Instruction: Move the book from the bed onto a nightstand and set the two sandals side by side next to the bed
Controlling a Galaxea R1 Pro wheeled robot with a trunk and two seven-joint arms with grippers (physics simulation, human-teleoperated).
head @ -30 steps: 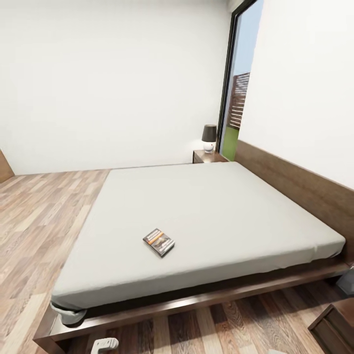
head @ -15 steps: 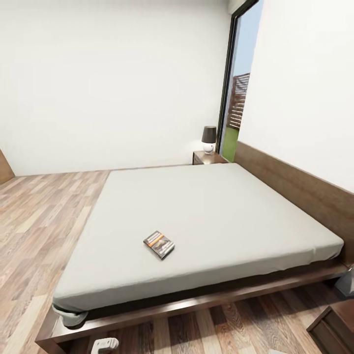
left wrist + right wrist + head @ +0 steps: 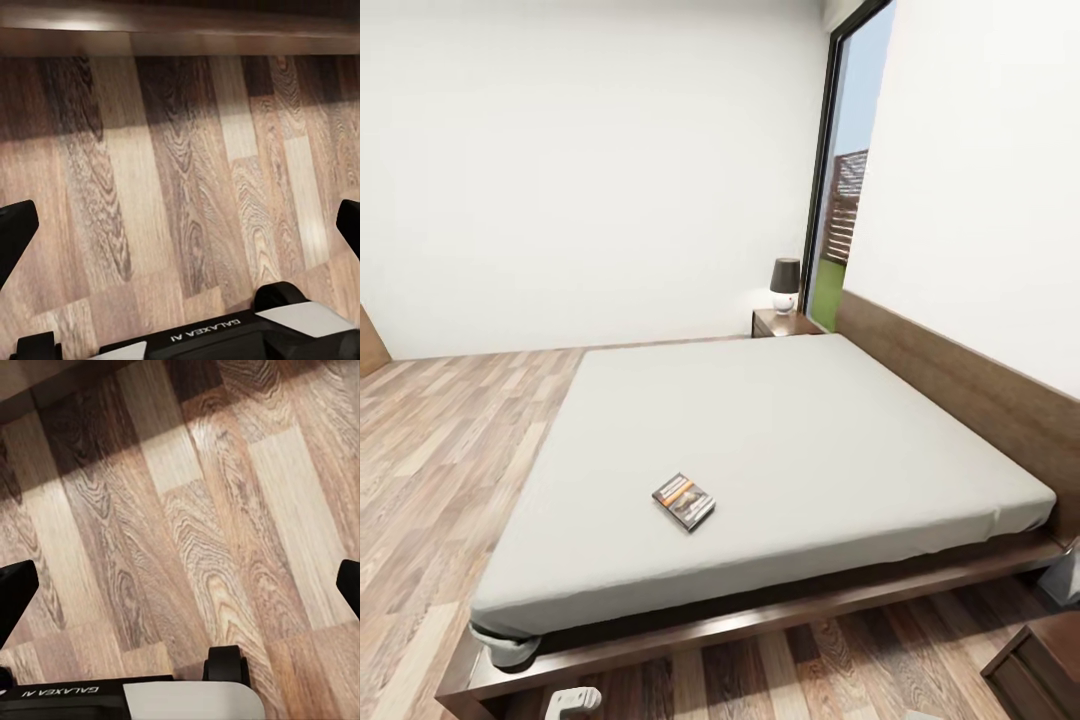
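Note:
The book (image 3: 683,501), dark with an orange band, lies flat on the pale grey mattress of the bed (image 3: 790,430), toward its near edge. One nightstand (image 3: 780,322) stands at the far side by the headboard; the corner of another nightstand (image 3: 1040,665) shows at the lower right. The sandals are out of view. My left gripper (image 3: 180,232) hangs open over bare plank floor beside the dark bed frame (image 3: 180,34). My right gripper (image 3: 180,589) is also open over the floor, its fingertips (image 3: 15,592) wide apart and holding nothing.
A small lamp (image 3: 785,283) stands on the far nightstand, next to a tall dark-framed window (image 3: 845,170). Wood plank floor (image 3: 450,440) runs along the bed's left side. The wooden headboard (image 3: 960,380) lines the right wall. A white part of my left arm (image 3: 575,700) shows low down.
The whole head view has shifted slightly, so the bed and book sit a little lower in the picture. Nothing in the room has moved and both grippers stay open.

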